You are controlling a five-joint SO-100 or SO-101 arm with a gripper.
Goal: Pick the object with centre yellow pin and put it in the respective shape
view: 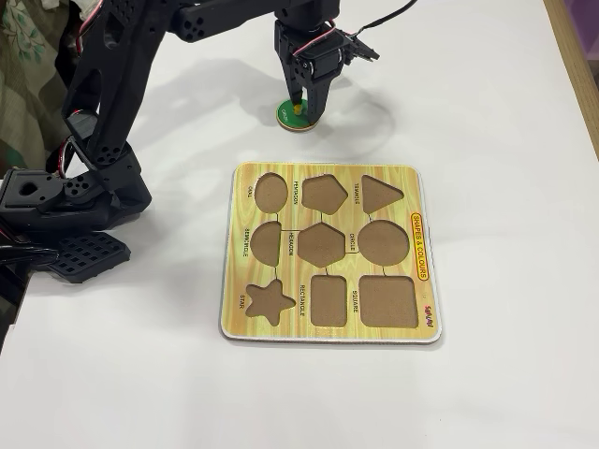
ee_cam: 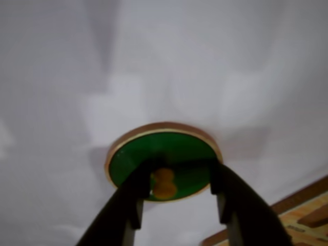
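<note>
A round green puzzle piece with a wooden rim lies flat on the white table, with a yellow pin at its centre. In the fixed view the piece sits behind the shape board. My gripper is low over the piece and open. Its two dark fingers stand either side of the pin, which is close to the left finger and clear of the right one. In the fixed view the gripper points straight down onto the piece. The board's round hole is empty.
The wooden shape board lies in the middle of the table with all its cut-outs empty; its corner shows in the wrist view. The arm's black base stands at the left. The table's edge runs along the right.
</note>
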